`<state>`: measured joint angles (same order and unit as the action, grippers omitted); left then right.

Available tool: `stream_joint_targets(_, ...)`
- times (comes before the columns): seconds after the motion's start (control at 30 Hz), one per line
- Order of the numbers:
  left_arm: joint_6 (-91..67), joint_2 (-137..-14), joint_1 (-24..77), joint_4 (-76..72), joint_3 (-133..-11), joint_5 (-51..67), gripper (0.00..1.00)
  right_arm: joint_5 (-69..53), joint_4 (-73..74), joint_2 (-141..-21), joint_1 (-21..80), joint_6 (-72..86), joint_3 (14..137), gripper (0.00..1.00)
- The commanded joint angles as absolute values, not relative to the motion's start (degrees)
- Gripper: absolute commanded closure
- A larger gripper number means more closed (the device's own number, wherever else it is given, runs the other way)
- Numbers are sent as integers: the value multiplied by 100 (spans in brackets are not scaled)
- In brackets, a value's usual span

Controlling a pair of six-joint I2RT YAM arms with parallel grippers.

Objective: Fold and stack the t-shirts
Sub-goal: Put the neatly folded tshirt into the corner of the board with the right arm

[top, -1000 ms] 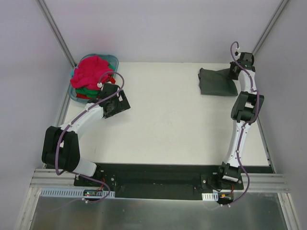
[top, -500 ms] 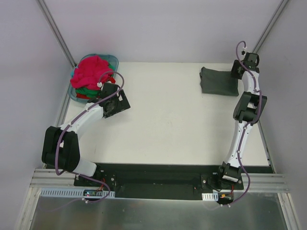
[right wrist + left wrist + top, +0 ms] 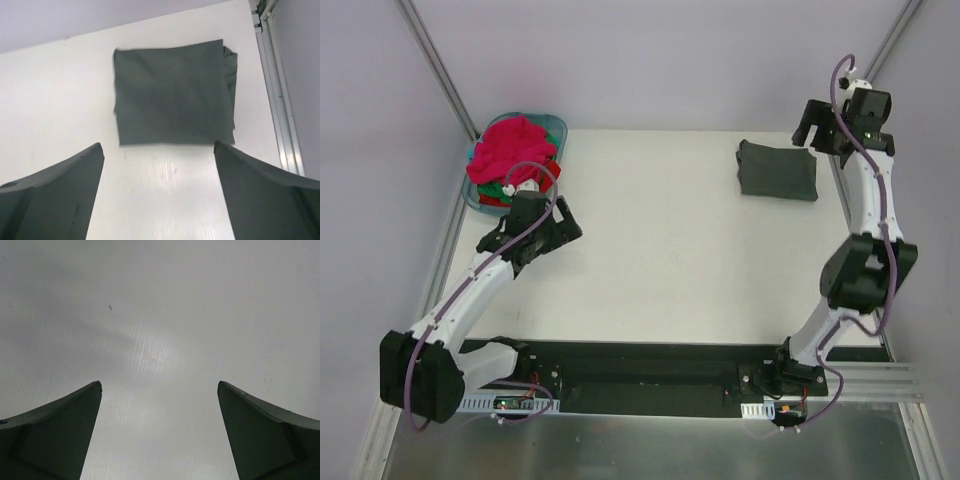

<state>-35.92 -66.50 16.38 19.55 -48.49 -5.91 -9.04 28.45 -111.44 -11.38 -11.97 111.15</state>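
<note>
You took the right gripper (image 3: pixel 818 138) off the charcoal t-shirt (image 3: pixel 778 170) within the last second. It had been down at the shirt's right-hand side. You lifted it clear and it ended up hovering over the far right corner of the worktop (image 3: pixel 670 270), just off the shirt's far edge. Its wrist view showed the claw spread wide with nothing in it and the shirt well below.

The flap of cloth that had been drawn out toward the right edge a second earlier was back down. The shirt lay as a flat, roughly square packet in the far right corner, touching nothing. The side facing the right edge looked slightly bunched, the rest tidy.

The left gripper (image 3: pixel 563 226) barely shifted over the worktop, but the arm behind it unfolded and its elbow swung back toward the near left corner. That claw was spread too, and empty, with only bare worktop under it in its wrist view. It sat near the left edge, just beside the teal basket (image 3: pixel 560 125).

The other shirts hadn't moved. The pink-red t-shirt (image 3: pixel 512 145) was heaped on top in the basket at the far left corner, with the green t-shirt (image 3: pixel 498 187) and some red cloth showing under it.

My read: fold one was done and released, and that packet was the base of the stack. The basket pile came next, and your left arm was the one placed for it. Risk: the heap looked tangled, so one grab could have dragged out two shirts.
</note>
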Motion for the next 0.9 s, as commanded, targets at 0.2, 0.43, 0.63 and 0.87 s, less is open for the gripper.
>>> stream_joint_targets(0.2,-4025,-4686,1573,1969,-3974,-360,1,-756,1917,-6525,613,-423,6060,4)
stream_joint_targets(0.43,-4060,-3877,1573,1986,-3551,-641,1,-976,1187,-4546,1099,54,3334,4)
stream_joint_targets(0.63,-3982,-3779,1573,1986,-3516,-765,1,-37,1081,-3210,1107,-220,2365,4)
stream_joint_targets(0.87,-3815,-3718,1573,1986,-3533,-791,1,544,888,-2409,1099,-62,1943,4)
